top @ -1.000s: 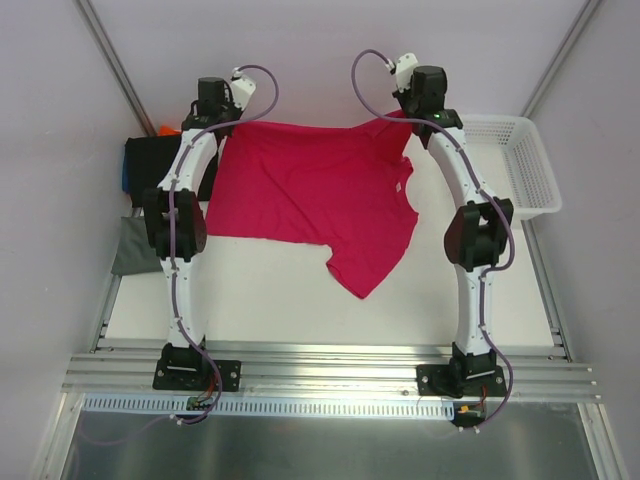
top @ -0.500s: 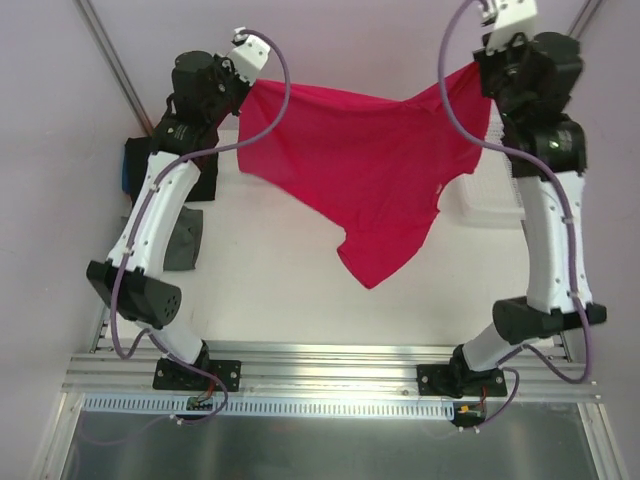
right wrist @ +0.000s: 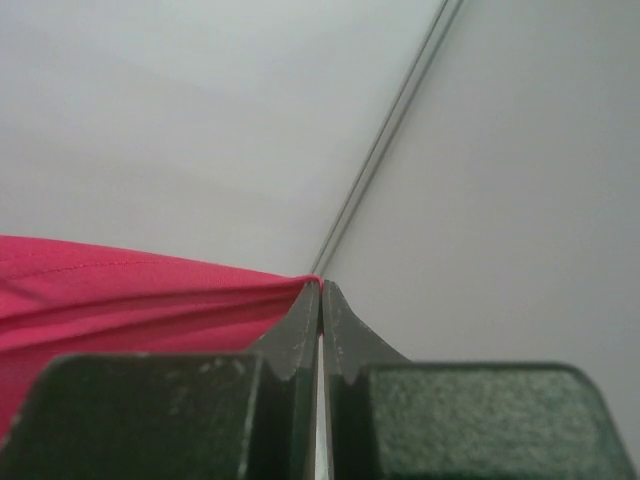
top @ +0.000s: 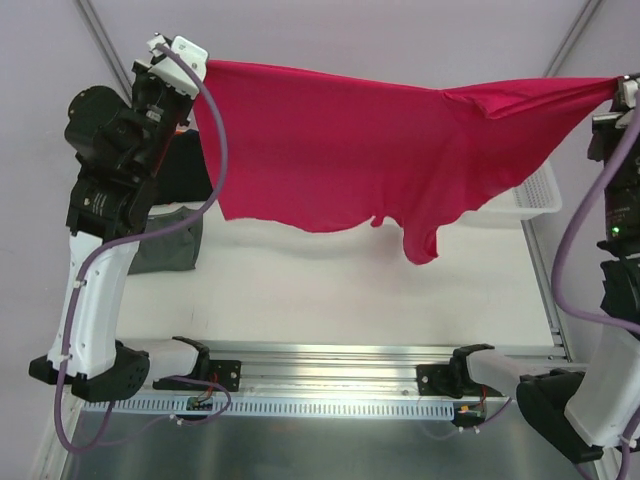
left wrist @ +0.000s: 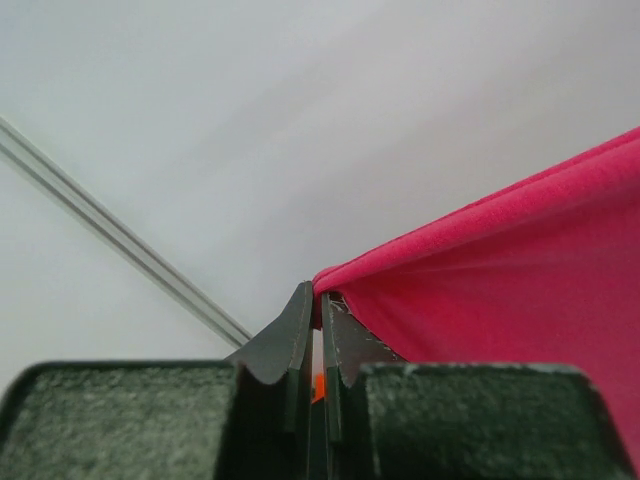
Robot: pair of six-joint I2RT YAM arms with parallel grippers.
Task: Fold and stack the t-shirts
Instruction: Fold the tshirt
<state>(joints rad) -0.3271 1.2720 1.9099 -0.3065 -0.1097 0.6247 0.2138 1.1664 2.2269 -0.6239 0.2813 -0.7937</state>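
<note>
The crimson-pink t-shirt point(top: 360, 150) hangs stretched in the air between both arms, high above the table. My left gripper point(left wrist: 320, 295) is shut on its left top corner point(left wrist: 500, 260). My right gripper point(right wrist: 321, 288) is shut on its right top corner point(right wrist: 130, 290). In the top view the left gripper point(top: 197, 66) is at the upper left and the right gripper point(top: 620, 84) at the right edge. One sleeve point(top: 422, 238) dangles lowest. A folded grey-green shirt point(top: 165, 245) and a black one point(top: 185, 170) lie at the table's left, partly behind the left arm.
The white mesh basket point(top: 535, 195) stands at the right side of the table, mostly behind the hanging shirt. Metal frame posts point(top: 100, 40) run up both back corners. The rail point(top: 330, 360) carrying the arm bases crosses the front.
Both arms have risen and spread apart, lifting the pink shirt off the table and pulling it taut and wide in the air.
</note>
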